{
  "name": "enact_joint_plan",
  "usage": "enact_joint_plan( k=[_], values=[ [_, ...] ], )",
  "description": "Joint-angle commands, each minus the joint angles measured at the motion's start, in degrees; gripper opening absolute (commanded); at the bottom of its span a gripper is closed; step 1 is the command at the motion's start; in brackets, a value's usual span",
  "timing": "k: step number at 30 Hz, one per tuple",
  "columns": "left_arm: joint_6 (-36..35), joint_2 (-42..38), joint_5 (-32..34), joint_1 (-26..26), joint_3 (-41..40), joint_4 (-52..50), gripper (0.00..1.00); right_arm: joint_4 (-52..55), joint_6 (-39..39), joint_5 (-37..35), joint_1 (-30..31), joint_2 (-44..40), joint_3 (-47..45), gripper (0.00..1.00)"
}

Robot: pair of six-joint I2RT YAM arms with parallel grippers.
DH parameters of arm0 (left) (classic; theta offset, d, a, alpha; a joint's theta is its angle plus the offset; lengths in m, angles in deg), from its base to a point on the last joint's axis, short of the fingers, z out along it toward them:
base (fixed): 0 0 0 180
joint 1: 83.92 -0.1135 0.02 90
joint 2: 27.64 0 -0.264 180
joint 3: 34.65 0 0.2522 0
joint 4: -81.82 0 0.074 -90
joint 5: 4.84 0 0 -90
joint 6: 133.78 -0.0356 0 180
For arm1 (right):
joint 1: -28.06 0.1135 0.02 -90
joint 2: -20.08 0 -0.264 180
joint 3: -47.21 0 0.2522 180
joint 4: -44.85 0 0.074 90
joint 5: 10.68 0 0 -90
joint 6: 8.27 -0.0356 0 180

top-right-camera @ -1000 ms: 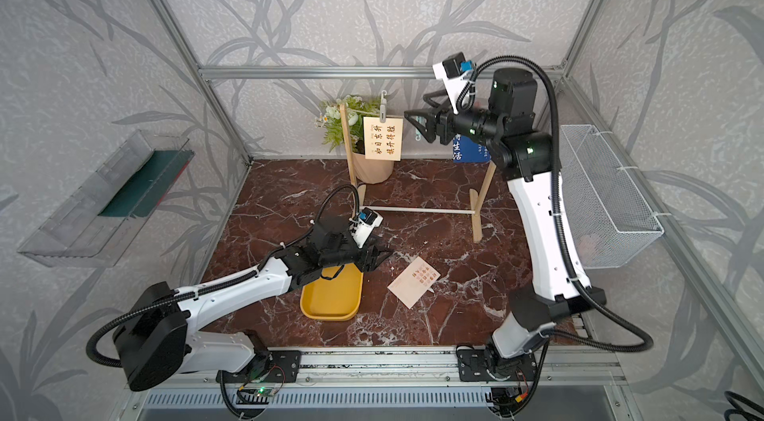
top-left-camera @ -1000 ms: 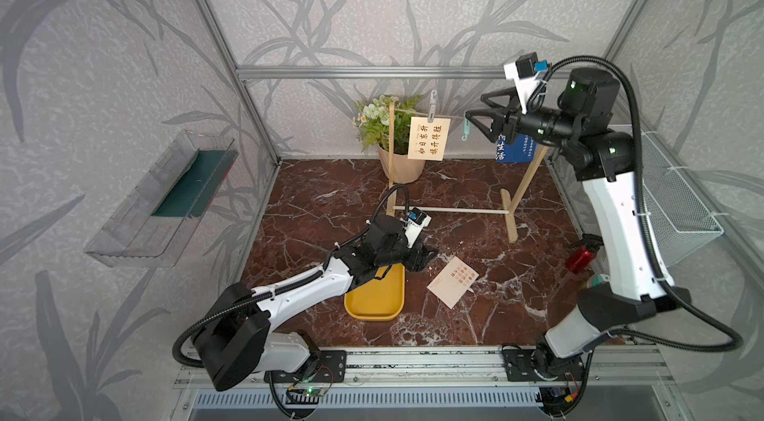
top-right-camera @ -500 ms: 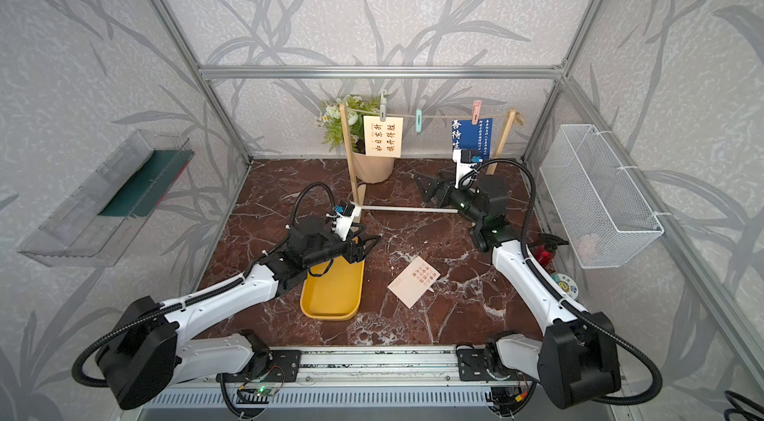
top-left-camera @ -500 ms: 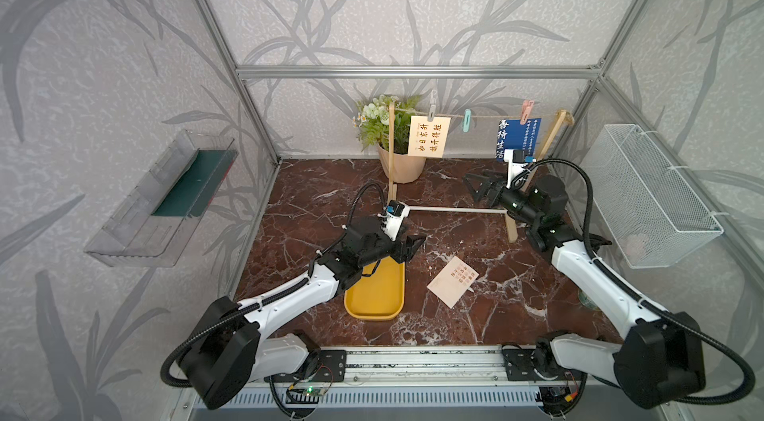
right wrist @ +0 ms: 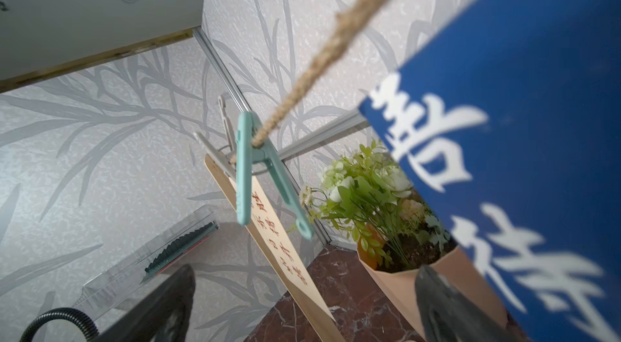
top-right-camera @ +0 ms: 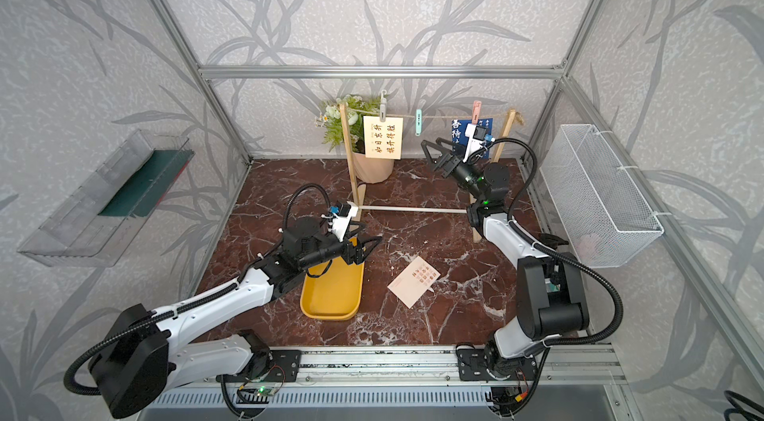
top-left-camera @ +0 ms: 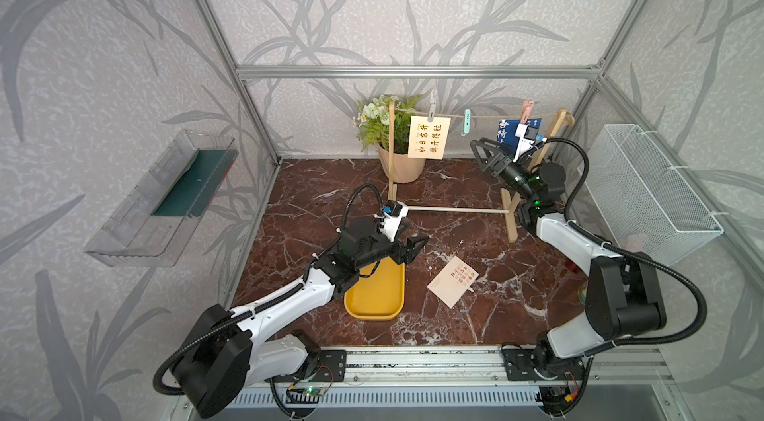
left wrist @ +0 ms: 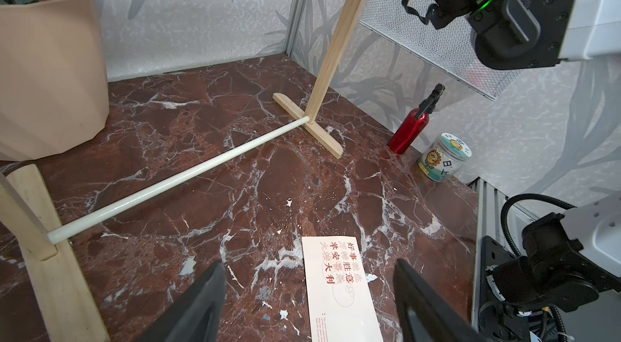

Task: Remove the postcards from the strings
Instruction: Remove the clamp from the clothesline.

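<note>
The tan string point(top-left-camera: 488, 116) runs between the wooden rack's posts. From it hang a cream postcard with black calligraphy point(top-left-camera: 428, 138) under a grey peg and a dark blue postcard point(top-left-camera: 509, 131) under a pink peg. A bare teal peg point(right wrist: 245, 169) sits between them. A third cream postcard with reddish text point(top-left-camera: 452, 281) lies flat on the marble floor. My right gripper point(top-left-camera: 481, 150) is open and empty, raised just below the string point(right wrist: 322, 55) beside the blue card point(right wrist: 521, 122). My left gripper point(top-left-camera: 415, 247) is open and empty, low over the floor, facing the fallen card point(left wrist: 339, 286).
A yellow tray point(top-left-camera: 374, 299) lies under my left wrist. A potted plant point(top-left-camera: 403, 166) stands behind the rack's left post, and a white crossbar point(top-left-camera: 454, 210) joins the posts low down. Wire basket point(top-left-camera: 653, 191) on the right wall, clear shelf point(top-left-camera: 161, 200) on the left. Red bottle point(left wrist: 408, 130) and jar point(left wrist: 443, 157) at right.
My right arm dropped from string height, folded low, then lifted back toward the blue card with its jaws wider. My left gripper opened further. The floor card has not moved.
</note>
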Motion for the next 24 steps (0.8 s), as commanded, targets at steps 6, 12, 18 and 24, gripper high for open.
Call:
enact_joint_plan(
  k=[6,12,18,24],
  values=[
    [-0.4,-1.6,-1.2,-0.1,-1.1,0.8,0.79,-12.7,-6.1,2.1,1.0,5.5,5.9,0.99],
    [-1.0,-3.1,0.1,-0.1,-2.2,0.8,0.81,-12.7,-6.0,1.7,1.2,6.0,6.2,0.99],
    [-1.3,-2.2,-0.6,0.0,-1.6,0.6,0.82,-13.8,-7.9,1.4,2.1,9.6,10.5,0.99],
    [-1.4,-2.7,-0.8,-0.1,-1.9,0.5,0.82,-11.4,-7.5,-0.3,2.4,10.7,11.8,0.99]
  ],
)
